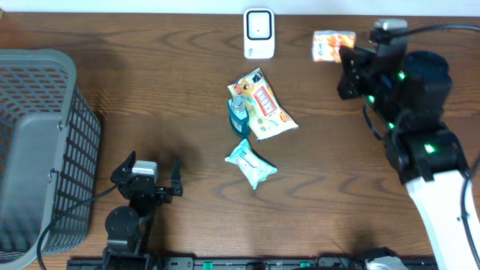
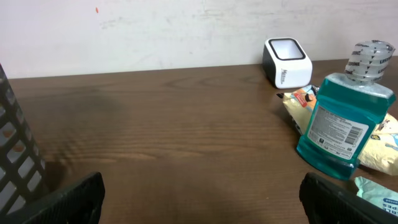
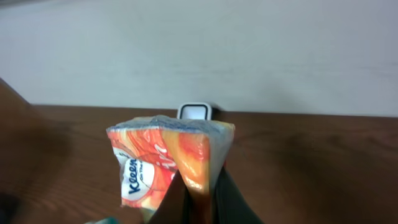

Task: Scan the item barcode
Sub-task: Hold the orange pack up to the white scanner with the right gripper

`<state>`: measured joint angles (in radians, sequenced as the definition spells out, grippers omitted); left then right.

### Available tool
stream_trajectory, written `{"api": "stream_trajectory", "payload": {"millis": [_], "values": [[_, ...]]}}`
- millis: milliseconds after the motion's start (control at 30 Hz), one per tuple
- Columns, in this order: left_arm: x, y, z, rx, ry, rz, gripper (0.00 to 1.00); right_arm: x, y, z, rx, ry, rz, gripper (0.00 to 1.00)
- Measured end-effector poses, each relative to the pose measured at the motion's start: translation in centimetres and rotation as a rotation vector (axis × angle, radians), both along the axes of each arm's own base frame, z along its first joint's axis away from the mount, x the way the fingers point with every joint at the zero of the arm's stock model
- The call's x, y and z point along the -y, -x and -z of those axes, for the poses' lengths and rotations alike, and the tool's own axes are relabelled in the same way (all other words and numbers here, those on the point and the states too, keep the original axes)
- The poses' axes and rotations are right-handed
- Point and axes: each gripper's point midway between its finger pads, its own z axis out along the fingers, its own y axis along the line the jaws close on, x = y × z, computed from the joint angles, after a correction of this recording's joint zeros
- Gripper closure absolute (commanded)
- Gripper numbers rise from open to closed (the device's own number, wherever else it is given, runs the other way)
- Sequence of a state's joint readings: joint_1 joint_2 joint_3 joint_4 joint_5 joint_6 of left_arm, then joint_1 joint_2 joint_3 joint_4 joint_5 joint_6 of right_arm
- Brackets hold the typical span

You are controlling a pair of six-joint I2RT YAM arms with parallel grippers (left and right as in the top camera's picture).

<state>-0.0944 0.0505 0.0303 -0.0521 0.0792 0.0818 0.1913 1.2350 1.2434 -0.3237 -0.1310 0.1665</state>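
An orange and white tissue pack (image 1: 332, 45) hangs above the table at the back right, pinched by my right gripper (image 1: 349, 54). The right wrist view shows the pack (image 3: 163, 162) squeezed between the shut fingers (image 3: 230, 199). The white barcode scanner (image 1: 259, 33) stands at the back centre, left of the pack, and also shows behind the pack (image 3: 196, 112). My left gripper (image 1: 147, 174) hovers at the front left, open, with bare table between its fingers (image 2: 74, 199).
A teal mouthwash bottle (image 1: 238, 114), a yellow snack bag (image 1: 264, 109) and a light blue packet (image 1: 251, 163) lie mid-table. The bottle (image 2: 342, 118) is right of the left gripper. A grey mesh basket (image 1: 37, 142) fills the left side.
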Motion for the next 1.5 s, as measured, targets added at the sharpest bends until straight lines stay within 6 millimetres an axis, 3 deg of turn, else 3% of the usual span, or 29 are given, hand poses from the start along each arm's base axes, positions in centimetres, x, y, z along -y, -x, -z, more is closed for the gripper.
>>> {"api": "stream_trajectory", "payload": {"millis": [200,333,533,633,867,967,1267,1400,1500], "values": [[0.0,0.0,0.0,0.000,0.000,0.000,0.00,-1.5,-6.0,3.6,0.027,0.033,-0.026,0.99],[0.0,0.0,0.0,-0.001,0.000,0.001,0.00,-4.5,-10.3,5.4,0.129,0.015,-0.080,0.99],[0.0,0.0,0.0,-0.003,0.000,0.001,0.00,-9.5,-13.9,7.8,0.311,-0.011,-0.164,0.99],[0.0,0.0,0.0,-0.003,0.000,0.000,0.00,-11.0,-15.0,9.1,0.391,-0.026,-0.177,0.99],[0.0,0.0,0.0,-0.004,0.000,0.000,0.00,-11.3,-17.5,14.1,0.430,-0.029,-0.133,0.99],[0.0,0.0,0.0,-0.004,0.000,0.000,0.00,-11.7,-19.8,16.5,0.414,-0.022,-0.114,0.99],[0.0,0.0,0.0,-0.004,0.000,0.000,0.00,-13.6,-26.3,21.2,0.366,-0.008,-0.100,0.99],[0.0,0.0,0.0,-0.004,0.000,0.000,0.00,-13.8,-26.9,22.9,0.334,-0.003,-0.100,0.99],[0.0,0.0,0.0,-0.004,0.000,0.000,0.00,-13.8,-27.0,22.9,0.332,-0.003,-0.101,0.99]]}}
